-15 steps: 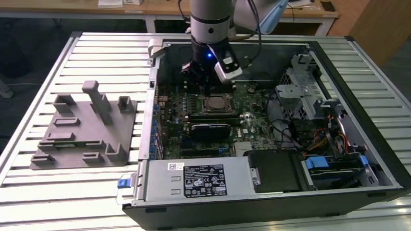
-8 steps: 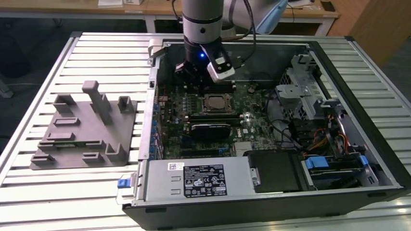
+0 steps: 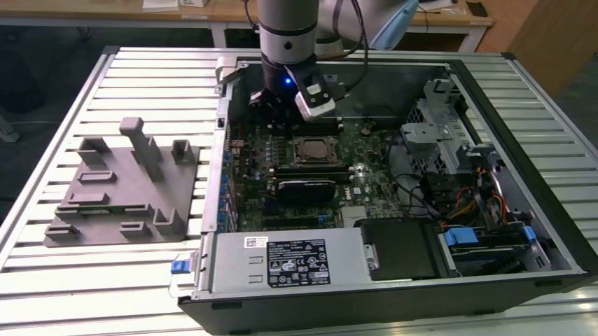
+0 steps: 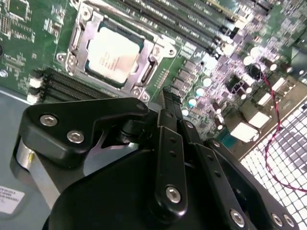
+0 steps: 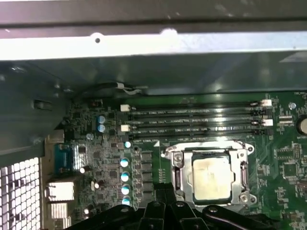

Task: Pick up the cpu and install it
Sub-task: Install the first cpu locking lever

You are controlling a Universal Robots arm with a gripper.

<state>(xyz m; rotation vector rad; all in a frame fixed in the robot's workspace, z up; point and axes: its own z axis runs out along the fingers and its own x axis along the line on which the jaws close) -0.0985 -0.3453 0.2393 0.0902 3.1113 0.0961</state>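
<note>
Second wrist view, nearest first: black linkage tool [image 4: 167,96], its two fingers drawn together to a narrow tip, nothing visible between them. Tip hangs over the green motherboard [image 4: 29,28], just beside the socket and not on the chip. How high above the board, cannot tell.

Past the tip: the cpu [image 4: 112,51], a small flat square chip with a pale silver-grey metal top. It lies flat and square inside the bright metal socket frame [image 4: 147,72]. The first wrist view shows the same, chip level within the frame. Whether the frame's lever is latched, cannot tell.

Beyond the socket: a row of long dark memory slots [image 4: 192,19], then the grey inner wall of the case.

Exterior view: open black desktop computer case [image 3: 374,308] lying on its side on the slatted aluminium surface [image 3: 94,280]. A grey moulded plastic fixture [image 3: 122,189] with upright blocks sits outside the case, toward the exterior view's left, with no chip visible on it.

Judgement: the pick and the placing look done; the work is at the seating end, tool empty beside the socket. Any further move calls for keeping the tip off the chip's top, the frame and the slots close by.

Pose: grey arm [image 3: 288,28] comes down near vertical at the far side of the case, wrist pointed down over the board's far part, beyond the socket.
</note>
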